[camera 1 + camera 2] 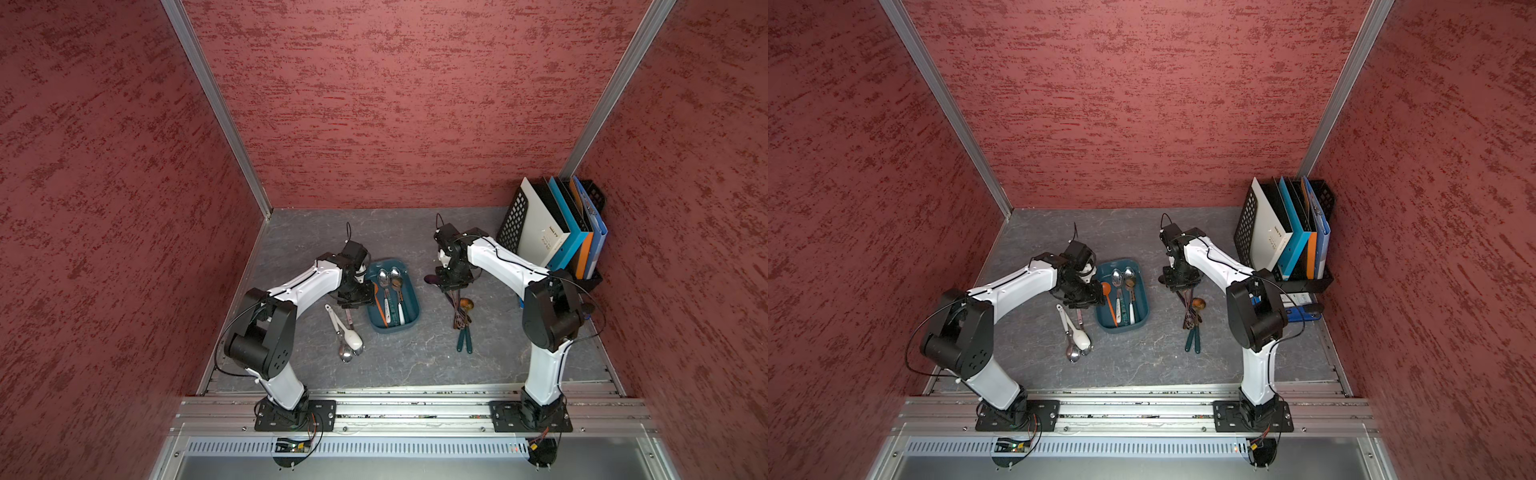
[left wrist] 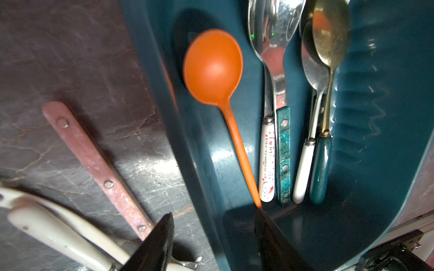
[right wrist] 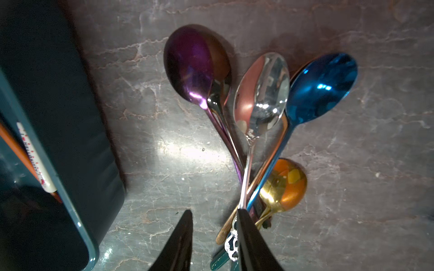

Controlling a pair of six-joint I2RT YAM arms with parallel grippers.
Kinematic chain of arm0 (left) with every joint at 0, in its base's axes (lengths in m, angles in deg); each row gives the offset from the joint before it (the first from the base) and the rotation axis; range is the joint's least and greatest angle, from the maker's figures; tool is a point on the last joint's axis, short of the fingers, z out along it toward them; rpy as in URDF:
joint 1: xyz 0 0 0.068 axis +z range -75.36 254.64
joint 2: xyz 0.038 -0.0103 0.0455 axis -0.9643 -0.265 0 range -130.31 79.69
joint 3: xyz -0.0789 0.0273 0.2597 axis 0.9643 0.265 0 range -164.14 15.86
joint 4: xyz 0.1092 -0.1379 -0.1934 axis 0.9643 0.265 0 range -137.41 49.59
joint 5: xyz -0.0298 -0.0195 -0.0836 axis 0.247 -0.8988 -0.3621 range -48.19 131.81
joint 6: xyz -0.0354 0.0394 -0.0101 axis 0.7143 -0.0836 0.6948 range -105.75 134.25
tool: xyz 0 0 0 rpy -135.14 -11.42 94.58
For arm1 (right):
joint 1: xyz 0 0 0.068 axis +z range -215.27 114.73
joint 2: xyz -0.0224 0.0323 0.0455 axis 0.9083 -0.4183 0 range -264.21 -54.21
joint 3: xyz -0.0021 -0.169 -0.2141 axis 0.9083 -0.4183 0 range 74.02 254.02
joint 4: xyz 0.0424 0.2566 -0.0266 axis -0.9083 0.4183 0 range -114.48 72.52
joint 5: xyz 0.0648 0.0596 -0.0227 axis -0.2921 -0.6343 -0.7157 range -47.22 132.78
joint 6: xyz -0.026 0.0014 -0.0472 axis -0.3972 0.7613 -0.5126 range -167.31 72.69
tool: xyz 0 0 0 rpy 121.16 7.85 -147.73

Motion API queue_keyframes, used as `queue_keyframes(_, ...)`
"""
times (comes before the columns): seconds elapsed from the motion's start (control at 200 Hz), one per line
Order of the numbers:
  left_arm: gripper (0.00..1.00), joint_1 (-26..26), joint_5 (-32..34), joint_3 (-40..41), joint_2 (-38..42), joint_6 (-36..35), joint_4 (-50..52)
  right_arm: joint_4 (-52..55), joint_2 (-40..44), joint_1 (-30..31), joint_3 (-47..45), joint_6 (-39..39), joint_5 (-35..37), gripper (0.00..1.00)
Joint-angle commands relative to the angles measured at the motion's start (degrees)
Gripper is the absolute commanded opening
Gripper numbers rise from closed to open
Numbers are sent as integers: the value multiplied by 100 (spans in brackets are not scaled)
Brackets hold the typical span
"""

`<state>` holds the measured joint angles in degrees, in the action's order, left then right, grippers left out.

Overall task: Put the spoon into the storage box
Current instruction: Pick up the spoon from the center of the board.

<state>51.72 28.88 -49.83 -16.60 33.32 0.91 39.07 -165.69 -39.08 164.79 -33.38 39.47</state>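
Tabletop grey, veined; walls red, textured; storage box mid-table

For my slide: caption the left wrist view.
Orange spoon in the teal storage box beside four others, open left hand at its handle.

in a top view the left arm stood on its base at 7 o'clock, forearm reaching toward 2 o'clock; the right arm stood at 5 o'clock, forearm reaching toward 10 o'clock. the left gripper and right gripper pointed down, each with jaws parted.
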Motion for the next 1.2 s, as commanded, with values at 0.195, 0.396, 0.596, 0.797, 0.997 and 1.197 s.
queue_keyframes(0.195, 46, -198, 466, -397, -336, -597, 441, -377, -458, -227, -160, -167, -91, 31)
queue_keyframes(0.396, 44, -286, 524, -529, -487, -685, 468, -443, -667, -297, -181, -206, -64, 30)
queue_keyframes(0.596, 42, -306, 527, -625, -566, -745, 477, -517, -672, -369, -277, -181, -23, 29)
queue_keyframes(0.797, 43, -344, 510, -692, -541, -754, 519, -589, -605, -441, -360, -201, 14, 29)
queue_keyframes(0.997, 45, -414, 497, -681, -413, -686, 547, -646, -679, -506, -367, -222, 6, 27)
queue_keyframes(1.197, 46, -441, 526, -625, -303, -633, 565, -743, -757, -516, -498, -233, 14, 25)
